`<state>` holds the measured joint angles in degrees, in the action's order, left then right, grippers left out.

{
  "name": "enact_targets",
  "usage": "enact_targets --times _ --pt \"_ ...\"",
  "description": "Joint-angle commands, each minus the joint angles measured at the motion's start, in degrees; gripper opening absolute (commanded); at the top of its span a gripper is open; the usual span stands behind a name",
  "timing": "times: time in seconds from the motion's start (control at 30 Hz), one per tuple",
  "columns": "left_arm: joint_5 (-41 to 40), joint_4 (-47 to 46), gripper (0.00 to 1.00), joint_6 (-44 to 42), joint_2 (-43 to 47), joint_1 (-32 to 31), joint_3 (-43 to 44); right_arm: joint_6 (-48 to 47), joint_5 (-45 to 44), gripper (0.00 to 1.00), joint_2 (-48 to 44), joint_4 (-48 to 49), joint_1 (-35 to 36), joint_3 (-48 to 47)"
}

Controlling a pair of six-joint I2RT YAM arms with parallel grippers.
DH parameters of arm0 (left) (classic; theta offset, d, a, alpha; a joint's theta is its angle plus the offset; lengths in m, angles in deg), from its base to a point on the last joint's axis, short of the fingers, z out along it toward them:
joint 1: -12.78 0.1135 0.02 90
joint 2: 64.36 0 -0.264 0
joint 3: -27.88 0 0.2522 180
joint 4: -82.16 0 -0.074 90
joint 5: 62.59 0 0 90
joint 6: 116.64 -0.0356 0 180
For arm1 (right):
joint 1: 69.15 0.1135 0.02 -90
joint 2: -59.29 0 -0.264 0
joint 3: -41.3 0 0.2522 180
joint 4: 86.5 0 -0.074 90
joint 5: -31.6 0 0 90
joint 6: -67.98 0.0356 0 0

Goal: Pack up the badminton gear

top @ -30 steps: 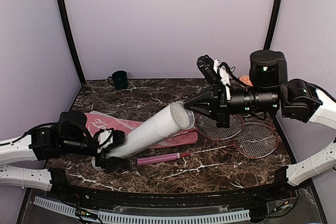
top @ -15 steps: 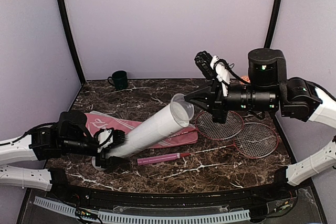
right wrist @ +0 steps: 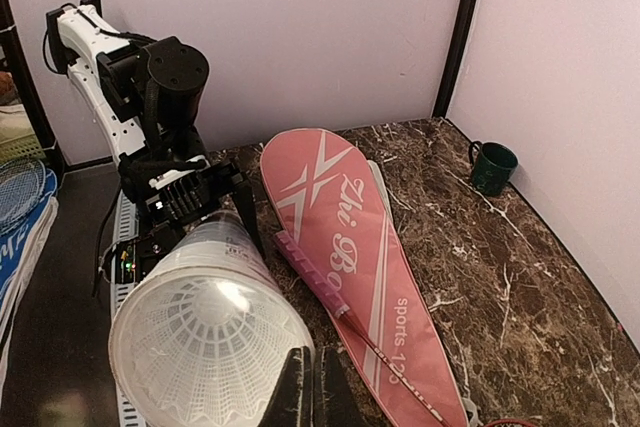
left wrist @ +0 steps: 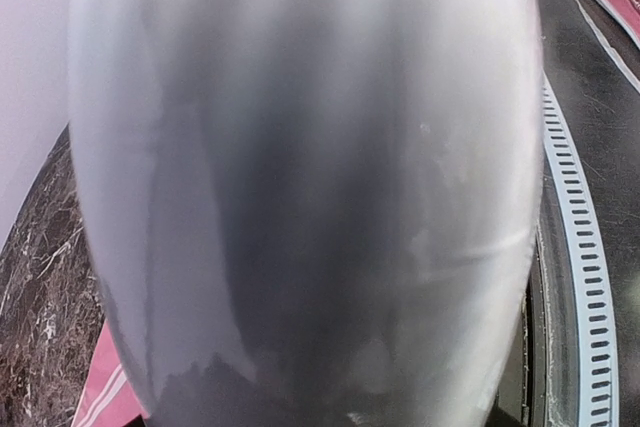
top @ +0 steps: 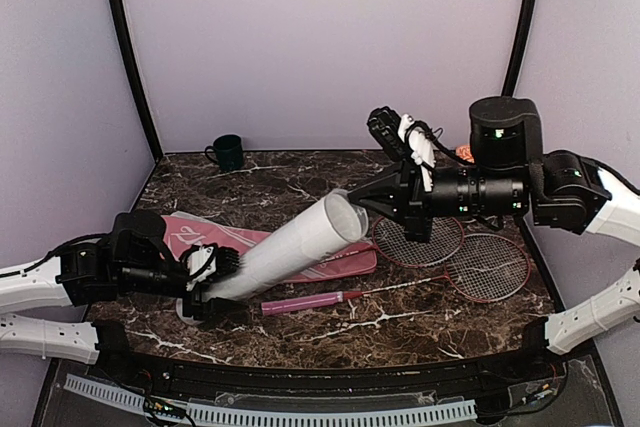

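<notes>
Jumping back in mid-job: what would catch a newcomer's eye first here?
The long white tube, gripped at its lower end by the left gripper, slants up over the pink bag at centre. The shut right gripper sits at the tube's open mouth, where a white shuttlecock shows inside the opening.

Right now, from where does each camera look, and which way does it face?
Top external: above and behind the robot, looking down at the table; left arm, right arm show.
Left wrist: close against the white tube, which fills it; no jaws visible.
Right wrist: faces the tube's open mouth and left arm; its shut jaws show.
All share the tube.
</notes>
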<state>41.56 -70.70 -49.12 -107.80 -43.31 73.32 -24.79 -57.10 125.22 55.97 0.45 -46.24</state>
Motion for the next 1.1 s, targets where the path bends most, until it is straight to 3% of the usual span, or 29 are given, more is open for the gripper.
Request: enact_targets --times 0.0,0.5,0.67,1.07 --pt "0.3 -3.8 0.33 -0.1 0.2 0.0 0.4 -0.3 1.8 0.0 -0.8 2.2 0.5 1.3" --pt "1.0 -4.1 0.33 0.0 0.9 0.0 0.2 0.2 6.4 0.0 0.7 4.4 0.5 1.6" --pt "1.0 -4.3 0.33 -0.2 1.3 0.1 0.0 0.9 5.1 0.36 1.4 3.5 0.5 1.4" --pt "1.2 -5.1 0.34 0.1 2.5 0.1 -0.1 2.2 3.4 0.53 1.7 4.0 0.4 4.3"
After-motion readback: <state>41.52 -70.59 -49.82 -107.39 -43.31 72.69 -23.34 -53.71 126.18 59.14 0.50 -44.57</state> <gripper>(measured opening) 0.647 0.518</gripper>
